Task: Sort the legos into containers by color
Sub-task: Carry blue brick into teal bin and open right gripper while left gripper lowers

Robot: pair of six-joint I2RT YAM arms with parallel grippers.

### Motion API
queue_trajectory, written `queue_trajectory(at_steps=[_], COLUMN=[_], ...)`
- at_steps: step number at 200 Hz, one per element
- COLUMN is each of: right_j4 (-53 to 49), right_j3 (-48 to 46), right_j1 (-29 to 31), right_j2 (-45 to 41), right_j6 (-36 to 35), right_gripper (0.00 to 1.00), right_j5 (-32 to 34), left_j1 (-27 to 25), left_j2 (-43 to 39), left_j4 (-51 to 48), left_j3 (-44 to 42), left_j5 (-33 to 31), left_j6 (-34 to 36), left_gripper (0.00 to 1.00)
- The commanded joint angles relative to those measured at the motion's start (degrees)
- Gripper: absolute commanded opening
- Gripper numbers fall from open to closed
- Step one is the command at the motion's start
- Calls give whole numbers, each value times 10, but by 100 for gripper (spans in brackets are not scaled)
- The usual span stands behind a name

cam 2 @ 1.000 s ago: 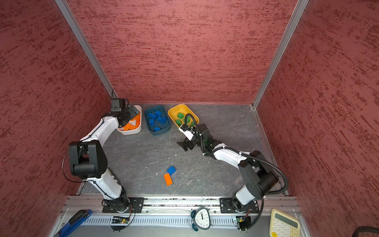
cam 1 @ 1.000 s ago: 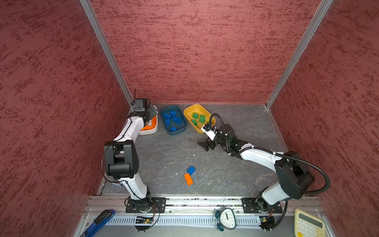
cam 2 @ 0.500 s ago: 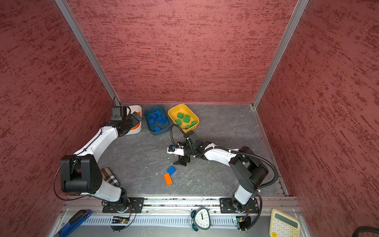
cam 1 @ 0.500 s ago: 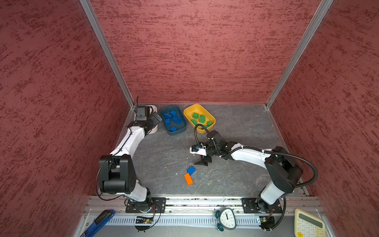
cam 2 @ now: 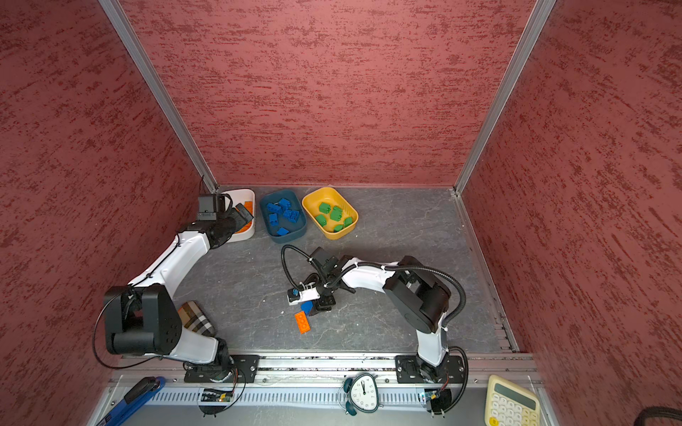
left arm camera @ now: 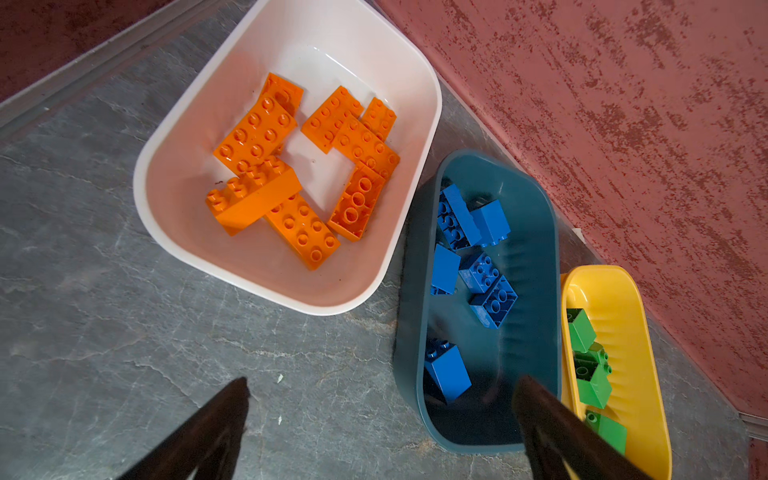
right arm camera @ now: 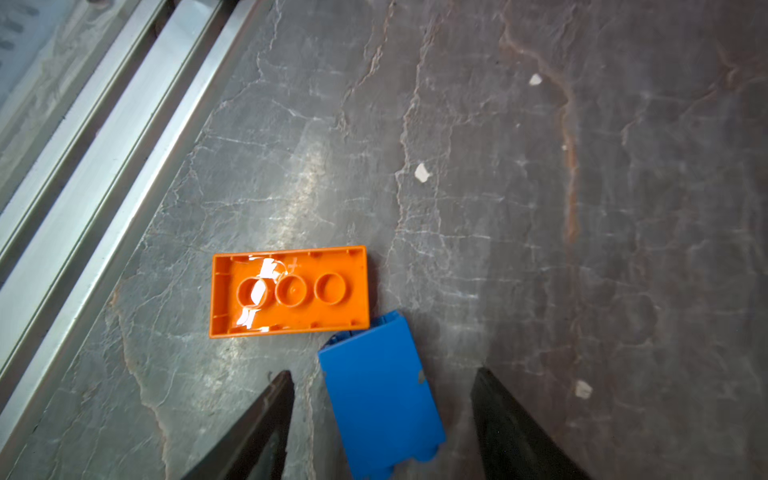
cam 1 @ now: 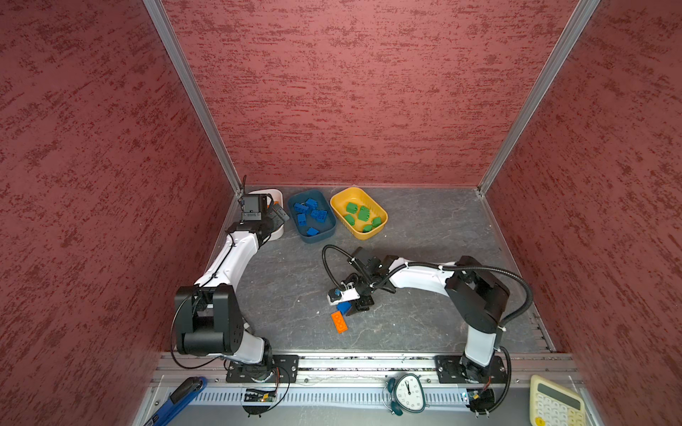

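A blue lego (right arm camera: 380, 395) lies on the grey floor, touching a corner of an upturned orange lego (right arm camera: 289, 291). Both top views show the pair, blue (cam 1: 344, 307) (cam 2: 306, 306) and orange (cam 1: 339, 322) (cam 2: 302, 322). My right gripper (right arm camera: 383, 373) is low over the blue lego, its jaws open on either side with a gap at each. My left gripper (left arm camera: 382, 380) hangs open and empty by the containers. The white tub (left arm camera: 187, 137) holds several orange legos. Several blue ones fill the teal tub (left arm camera: 536, 291), and the yellow tub (left arm camera: 623, 332) holds green ones.
The three tubs stand in a row along the back wall, white (cam 1: 275, 193), teal (cam 1: 321, 232), yellow (cam 1: 369, 234). A metal rail (right arm camera: 83, 166) runs along the front edge. Beyond it lie a clock (cam 1: 407, 392), a calculator (cam 1: 553, 402) and a blue-handled tool (cam 1: 177, 400).
My right arm has swung from beside the yellow tub down to the two loose legos, and its jaws have narrowed around the blue one. My left gripper has drawn back a little but is still at the white tub.
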Motion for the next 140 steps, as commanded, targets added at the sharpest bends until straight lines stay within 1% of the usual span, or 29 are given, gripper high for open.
queue_trajectory(at_steps=[1,36,64,86,116,140], right_j4=[-28,-27,-38,-23,11,43], right_j3=[39,54,59,60,58,56], right_j1=[8,9,9,9,4,-10], right_j2=[27,46,49,48,36,20], right_j6=[-37,-40,-41,-25,2,31], right_gripper=[63,53,45,38,31,27], right_j5=[12,11,24,34,44,38], left_j1=[8,12,12,8,-8,-18], left_j2=[-18,-22,-24,-29,-28,-24], left_j4=[-9,-13,-15,-7,-4,-4], left_j3=[-15,-27,-32,-42,-42,-38], left_j5=[-11,-10,-7,-11,-19,-31], left_j6=[19,28,36,37,38,44], left_gripper=[100,99,99,99,99,99])
